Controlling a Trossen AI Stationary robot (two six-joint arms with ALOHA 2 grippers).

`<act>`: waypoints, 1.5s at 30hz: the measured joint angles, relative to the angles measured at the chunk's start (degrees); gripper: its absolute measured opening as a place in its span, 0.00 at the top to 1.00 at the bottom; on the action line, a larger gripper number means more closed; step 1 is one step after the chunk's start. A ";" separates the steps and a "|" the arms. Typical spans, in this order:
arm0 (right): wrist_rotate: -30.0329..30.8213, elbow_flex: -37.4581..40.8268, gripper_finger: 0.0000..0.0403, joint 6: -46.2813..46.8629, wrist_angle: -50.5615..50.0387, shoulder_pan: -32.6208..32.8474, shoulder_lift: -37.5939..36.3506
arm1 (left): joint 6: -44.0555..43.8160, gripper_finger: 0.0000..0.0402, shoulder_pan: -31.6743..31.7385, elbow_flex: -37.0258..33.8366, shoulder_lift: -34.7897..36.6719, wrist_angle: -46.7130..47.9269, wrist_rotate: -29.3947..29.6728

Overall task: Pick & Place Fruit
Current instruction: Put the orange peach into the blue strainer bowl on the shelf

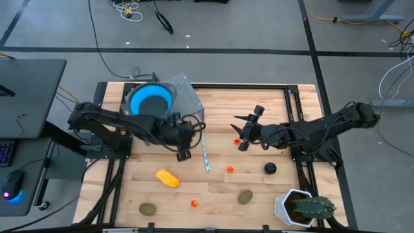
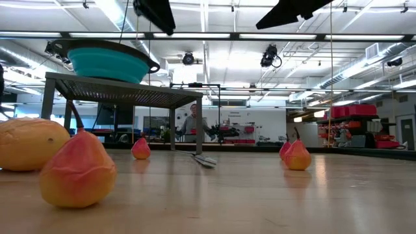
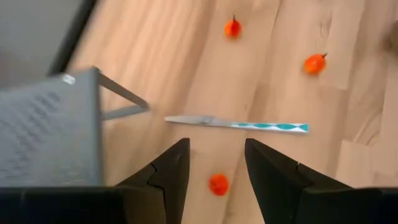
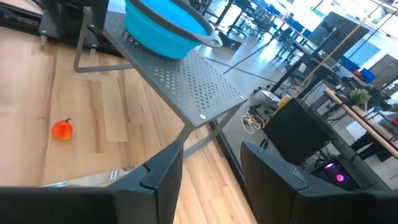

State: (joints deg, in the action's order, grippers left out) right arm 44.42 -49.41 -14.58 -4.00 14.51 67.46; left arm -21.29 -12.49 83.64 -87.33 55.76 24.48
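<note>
Left gripper hovers above the table's middle, just left of the silvery-blue stick. Fingers stand spread with a clear gap, nothing between them; in the left wrist view a tiny orange-red ball shows on the wood through that gap.

Right gripper hangs over the table right of centre, above the far orange-red ball. Its fingers are parted and empty; past them the right wrist view shows the perforated grey stand carrying the blue bowl, and one orange-red ball on the wood.

Fruit, all resting on the wooden table:
- yellow oblong, near-left of the left gripper, apart from it.
- olive-brown oval at the near-left edge.
- second olive-brown oval, near side, right of centre.
- black ball, right side, near of the right arm.
- orange-red balls: one just right of the stick's near end, one between the two ovals.

Blue bowl sits on the grey stand at the far-left corner; no fruit visible inside it.

Spiky green plant in its white pot stands at the near-right corner.

Low view: yellow piece and orange-red pieces in the foreground, the bowl raised on the stand. A person stands in the room beyond the table.
</note>
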 joint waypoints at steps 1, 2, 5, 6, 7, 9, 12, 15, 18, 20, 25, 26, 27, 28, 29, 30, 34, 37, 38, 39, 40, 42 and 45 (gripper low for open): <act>0.00 0.00 0.58 -0.07 0.09 0.17 -0.05 | -1.33 0.59 -0.27 -1.93 0.00 -1.29 -0.11; 0.01 -0.01 0.58 -0.07 0.22 0.30 -0.10 | -2.55 0.59 -0.37 -3.85 0.00 -2.46 -0.40; -0.06 -0.02 0.58 -0.09 0.34 0.52 -0.35 | -5.74 0.59 -0.37 -9.60 0.00 -7.18 -1.09; -0.06 -0.02 0.58 -0.07 0.38 0.52 -0.39 | -6.70 0.59 -0.36 -11.43 0.00 -8.72 -1.63; -0.19 -0.02 0.58 -0.07 0.34 0.52 -0.38 | -7.10 0.59 -0.31 -13.23 0.00 -10.57 -2.05; -1.64 -0.02 0.58 -0.07 0.35 0.52 -0.37 | -7.42 0.59 -0.31 -16.38 0.00 -14.64 -2.05; -3.04 -0.02 0.58 -0.07 0.34 0.48 -0.35 | -10.06 0.59 -0.31 -20.40 0.00 -18.71 -0.90; -3.04 -0.02 0.58 -0.07 0.34 0.48 -0.35 | -12.99 0.59 -0.28 -22.94 0.02 -21.78 0.08; -3.04 -0.02 0.58 -0.07 0.34 0.48 -0.35 | -15.77 0.59 -0.49 -24.56 0.02 -23.15 0.21; -3.04 -0.02 0.58 -0.07 0.34 0.48 -0.35 | -17.72 0.59 -1.12 -24.96 0.02 -23.58 1.12; -3.04 -0.02 0.58 -0.07 0.34 0.48 -0.35 | -25.04 0.59 -4.18 -27.18 0.02 -24.79 7.77; -3.04 -0.02 0.58 -0.07 0.34 0.48 -0.35 | -26.52 0.59 -4.96 -28.00 0.02 -25.65 9.59; -3.04 -0.02 0.58 -0.07 0.34 0.48 -0.35 | -27.97 0.59 -5.64 -28.73 0.02 -26.32 11.31; -3.04 -0.02 0.58 -0.05 0.34 0.48 -0.35 | -29.52 0.59 -6.28 -29.44 0.02 -27.01 13.00; -3.04 -0.02 0.58 0.07 0.36 0.48 -0.35 | -31.07 0.59 -6.88 -30.23 0.02 -27.85 14.57; -3.04 -0.02 0.58 0.12 0.36 0.48 -0.35 | -32.49 0.59 -7.35 -31.26 0.02 -29.27 16.04; -3.10 -0.02 0.58 0.15 0.35 0.48 -0.34 | -35.56 0.59 -8.56 -35.82 0.02 -37.65 18.56; -3.10 -0.02 0.58 0.15 0.36 0.48 -0.33 | -36.10 0.59 -8.95 -38.72 -0.69 -44.04 18.64; -3.10 -0.02 0.58 0.15 0.36 0.48 -0.33 | -36.63 0.59 -9.14 -39.41 -0.94 -45.13 18.87; -3.10 -0.02 0.58 0.15 0.36 0.48 -0.33 | -36.91 0.59 -9.39 -40.02 -0.94 -45.48 19.63; -3.10 -0.02 0.58 0.15 0.36 0.48 -0.33 | -37.01 0.59 -9.56 -40.23 -1.28 -46.49 20.58; -3.10 -0.02 0.58 0.15 0.34 0.48 -0.31 | -37.66 0.59 -10.10 -40.33 -2.07 -47.35 22.08; -3.09 -0.02 0.58 0.15 0.14 0.44 -0.30 | -39.61 0.59 -11.03 -40.32 -3.85 -49.02 25.60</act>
State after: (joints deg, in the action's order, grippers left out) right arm 41.34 -49.43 -14.44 -3.86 14.95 67.16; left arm -60.89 -23.52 43.32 -91.18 6.75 50.08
